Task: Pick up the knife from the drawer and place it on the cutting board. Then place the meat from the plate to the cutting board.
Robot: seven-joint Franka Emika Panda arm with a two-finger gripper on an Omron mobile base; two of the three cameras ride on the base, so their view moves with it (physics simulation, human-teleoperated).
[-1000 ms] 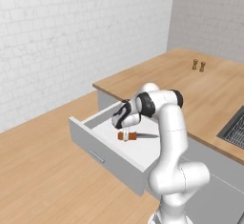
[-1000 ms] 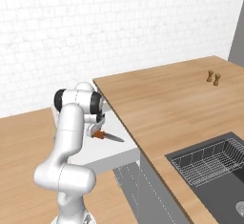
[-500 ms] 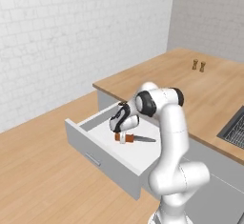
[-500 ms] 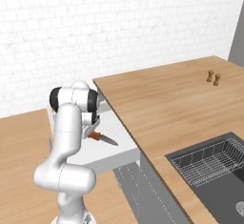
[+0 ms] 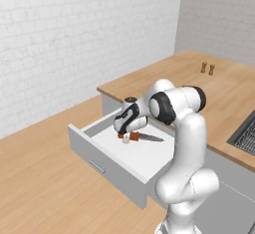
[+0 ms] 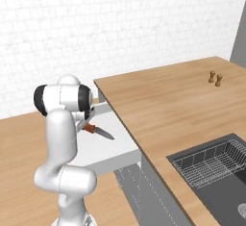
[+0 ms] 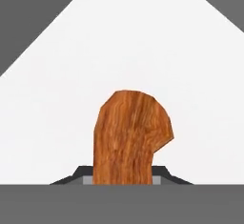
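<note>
Here the gripper (image 5: 127,136) is clenched on the knife (image 5: 142,137) by its reddish handle, low inside the open drawer (image 5: 119,161), blade pointing out sideways over the white floor. Grasping the handle keeps the blade free, which should let the knife later lie flat on the board.

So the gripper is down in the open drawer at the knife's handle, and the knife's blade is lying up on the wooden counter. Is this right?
Not quite. The blade is not on the counter: the whole knife is held inside the open drawer, above its white floor, as the left base view shows. The gripper is indeed down at its handle.
</note>
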